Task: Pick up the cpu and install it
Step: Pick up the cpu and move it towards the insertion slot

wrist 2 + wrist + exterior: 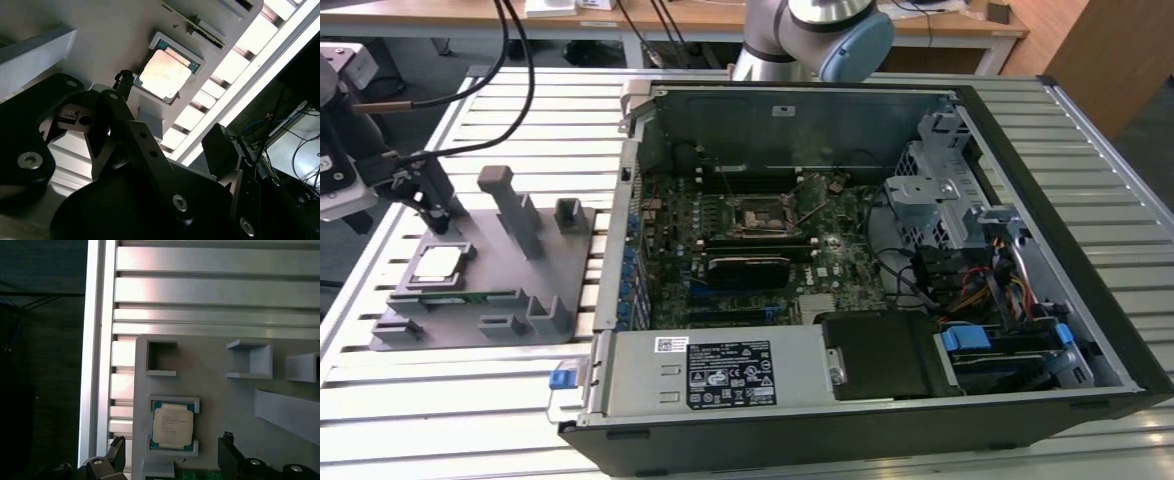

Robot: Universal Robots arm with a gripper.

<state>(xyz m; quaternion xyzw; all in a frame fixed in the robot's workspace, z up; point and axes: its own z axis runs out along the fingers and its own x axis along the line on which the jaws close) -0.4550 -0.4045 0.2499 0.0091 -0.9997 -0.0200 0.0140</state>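
Observation:
The cpu (pixel 438 263), a flat square chip with a silver top and green edge, lies in a shallow recess of the grey tray (pixel 494 300) at the exterior view's left. Both wrist views show the cpu (pixel 172 426) (pixel 165 75) from above. My gripper (pixel 427 195) hangs just over the tray, a little beyond the chip. It is open: its black fingertips (pixel 117 447) stand wide apart on either side of the chip, above it and not touching. Nothing is held. The gripper (pixel 172 445) (pixel 172 115) is centred near the chip's edge.
An open computer case (pixel 1067 200) lies to the exterior view's right, with the motherboard and its square socket (pixel 758 218) exposed. Upright posts (pixel 514 205) rise from the tray close to the gripper. A green board edge (pixel 197 474) lies beside the chip. Slatted metal table (pixel 467 420) underneath.

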